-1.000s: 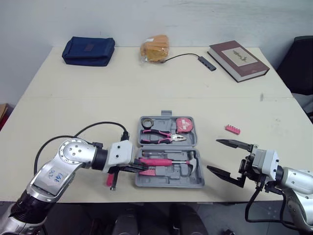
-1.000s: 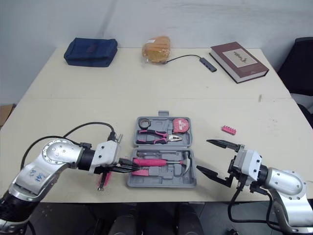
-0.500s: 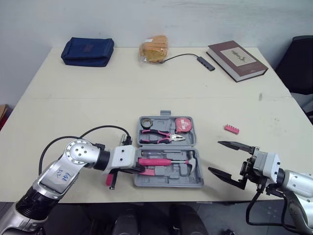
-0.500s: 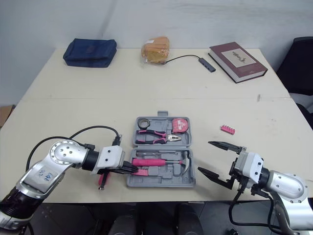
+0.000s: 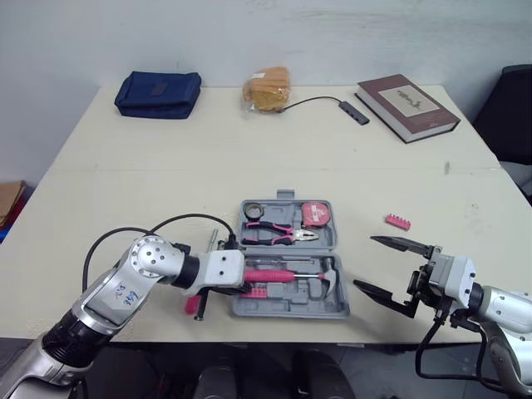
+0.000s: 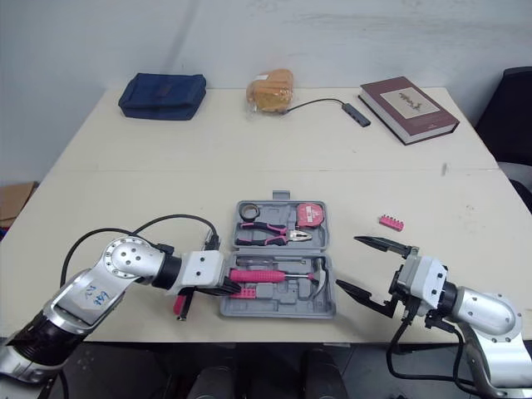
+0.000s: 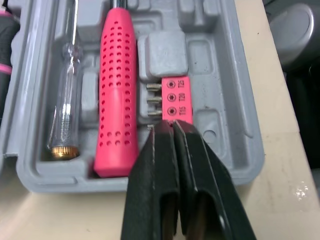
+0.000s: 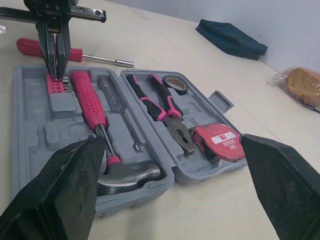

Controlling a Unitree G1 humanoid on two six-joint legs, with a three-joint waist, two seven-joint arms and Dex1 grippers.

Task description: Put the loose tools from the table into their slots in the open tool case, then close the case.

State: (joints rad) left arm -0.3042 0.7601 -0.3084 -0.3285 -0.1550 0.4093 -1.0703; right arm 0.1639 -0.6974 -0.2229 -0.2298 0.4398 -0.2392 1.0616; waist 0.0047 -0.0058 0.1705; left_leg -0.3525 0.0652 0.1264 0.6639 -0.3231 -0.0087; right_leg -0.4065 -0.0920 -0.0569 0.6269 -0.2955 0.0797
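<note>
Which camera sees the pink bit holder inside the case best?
The left wrist view: the pink bit holder is close up, bits and labels plain, by the left gripper. The right wrist view shows it small under that gripper; the eye views, a pink speck.

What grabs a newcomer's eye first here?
The open grey tool case with pink tools, mid-table at the near edge. The left end effector, shut, has its tips at a pink bit holder inside it, while the right end effector gapes wide open right of the case. A pink bit strip lies loose on the table right of the case.
</note>
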